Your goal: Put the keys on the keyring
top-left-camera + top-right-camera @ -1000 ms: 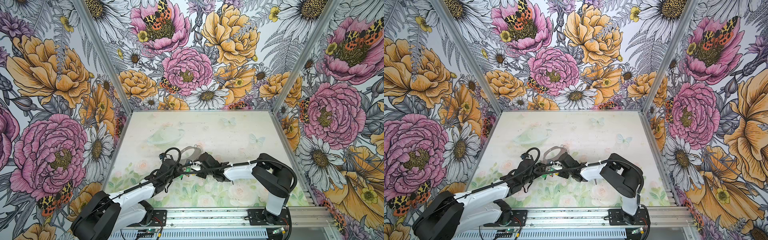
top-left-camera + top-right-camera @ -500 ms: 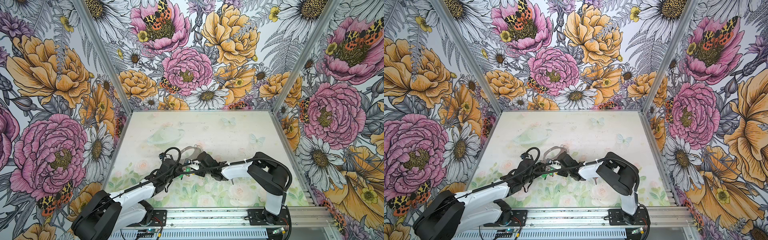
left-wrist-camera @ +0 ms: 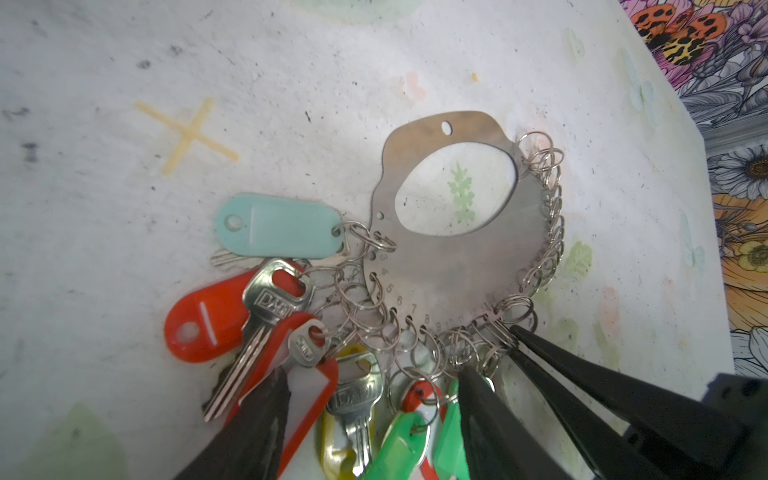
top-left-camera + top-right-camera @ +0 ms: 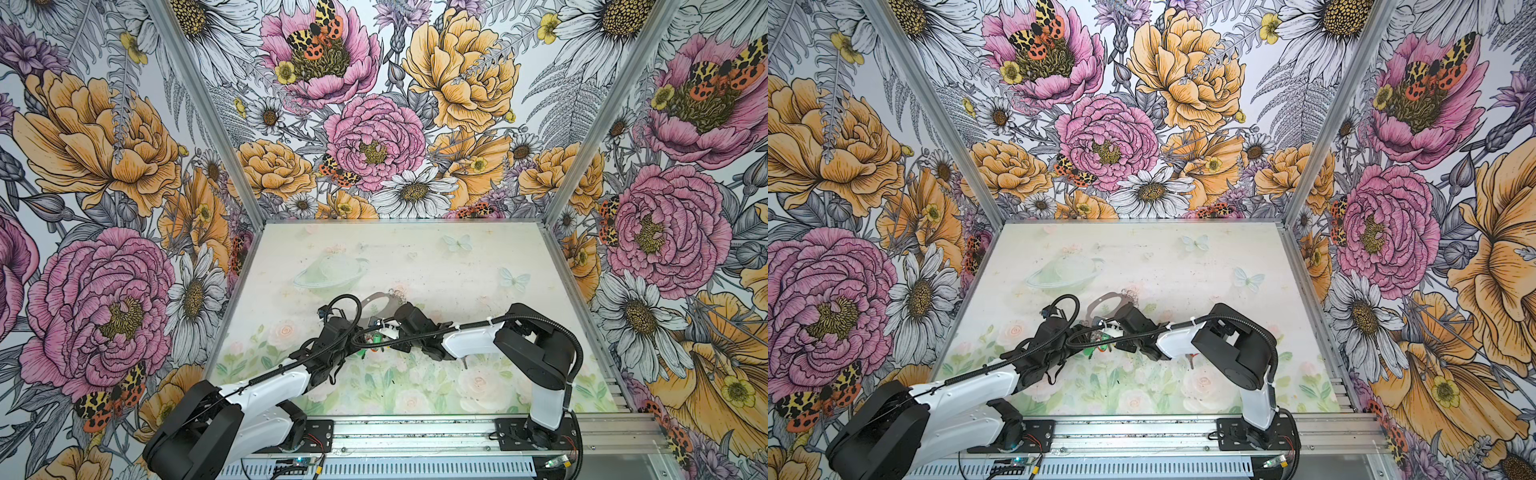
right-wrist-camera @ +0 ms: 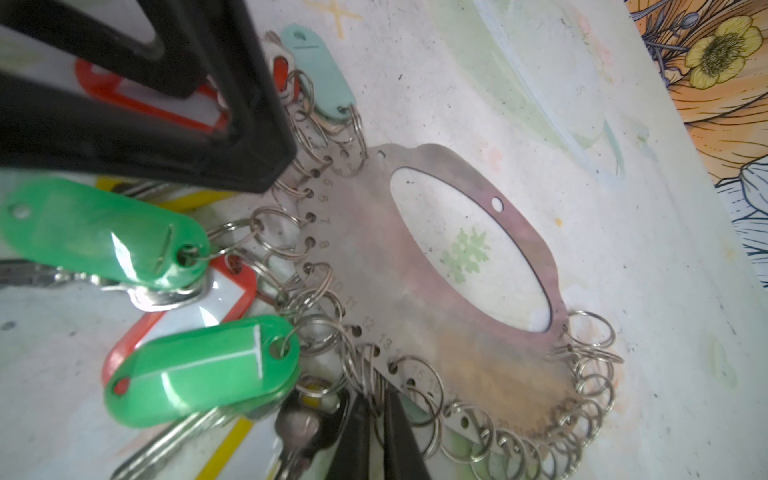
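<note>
The keyring (image 3: 457, 266) is lying flat on the desk (image 3: 291, 83). The right hand (image 5: 376, 399) is pinching one wire ring (image 5: 372, 374) at its edge; the left hand (image 3: 374, 374) is gaping over the keys (image 3: 266, 316), gripping nothing.

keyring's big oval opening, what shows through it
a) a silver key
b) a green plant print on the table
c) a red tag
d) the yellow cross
b: in the left wrist view the keyring lies flat, and its oval opening frames only a green plant print on the table.
</note>
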{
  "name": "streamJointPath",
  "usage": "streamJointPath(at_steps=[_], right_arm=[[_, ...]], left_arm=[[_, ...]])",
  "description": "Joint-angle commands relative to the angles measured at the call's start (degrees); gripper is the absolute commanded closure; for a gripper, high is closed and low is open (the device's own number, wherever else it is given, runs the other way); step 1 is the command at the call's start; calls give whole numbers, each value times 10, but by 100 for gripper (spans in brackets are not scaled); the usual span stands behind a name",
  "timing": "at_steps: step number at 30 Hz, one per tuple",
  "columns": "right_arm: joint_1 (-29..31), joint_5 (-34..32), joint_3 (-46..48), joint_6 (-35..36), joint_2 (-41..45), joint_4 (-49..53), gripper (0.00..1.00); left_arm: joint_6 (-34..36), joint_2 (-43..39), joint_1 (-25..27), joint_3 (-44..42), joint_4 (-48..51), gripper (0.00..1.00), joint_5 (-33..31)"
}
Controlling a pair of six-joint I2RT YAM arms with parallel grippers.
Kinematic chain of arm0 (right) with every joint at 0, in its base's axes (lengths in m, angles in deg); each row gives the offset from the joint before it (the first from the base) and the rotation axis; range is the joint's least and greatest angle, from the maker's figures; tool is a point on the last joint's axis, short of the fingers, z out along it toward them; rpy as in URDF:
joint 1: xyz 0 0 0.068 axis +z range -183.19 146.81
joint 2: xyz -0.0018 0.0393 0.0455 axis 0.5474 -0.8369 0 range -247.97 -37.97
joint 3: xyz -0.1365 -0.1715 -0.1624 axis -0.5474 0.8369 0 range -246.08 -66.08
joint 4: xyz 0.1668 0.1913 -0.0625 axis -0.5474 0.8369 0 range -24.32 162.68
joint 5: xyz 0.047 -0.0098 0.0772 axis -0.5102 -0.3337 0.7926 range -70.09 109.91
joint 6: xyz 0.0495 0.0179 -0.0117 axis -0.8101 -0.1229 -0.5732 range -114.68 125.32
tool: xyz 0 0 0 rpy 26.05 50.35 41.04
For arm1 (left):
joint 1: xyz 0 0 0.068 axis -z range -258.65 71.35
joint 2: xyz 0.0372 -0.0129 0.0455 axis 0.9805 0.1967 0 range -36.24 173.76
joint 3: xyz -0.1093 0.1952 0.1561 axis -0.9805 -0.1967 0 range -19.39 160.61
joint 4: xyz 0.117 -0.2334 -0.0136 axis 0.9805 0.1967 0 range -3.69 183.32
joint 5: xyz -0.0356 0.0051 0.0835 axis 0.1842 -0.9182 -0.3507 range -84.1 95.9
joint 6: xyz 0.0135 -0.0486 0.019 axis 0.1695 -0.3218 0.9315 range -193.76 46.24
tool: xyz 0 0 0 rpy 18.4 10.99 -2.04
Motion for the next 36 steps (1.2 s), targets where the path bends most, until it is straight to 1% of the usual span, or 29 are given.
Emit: streamJointPath(at_steps=[1,5,10,16,26,36], right_arm=[[-5,8,-8,0,7,0,89],[-7,18,-3,-8,15,-5,89],[-26,58,-2,-40,26,-7,88],[-36,80,-16,-57,26,11,87],[-35,89,-28,-51,13,31,85],[-33,95,-54,-65,-3,66,79]], left_arm=[[0,19,-7,-26,74,34,11],[0,20,-8,-26,75,34,11],[0,18,-7,-23,79,34,11],[2,14,-11,-20,83,34,11],[3,18,-12,-20,80,34,14],[3,18,-12,-20,81,34,14]])
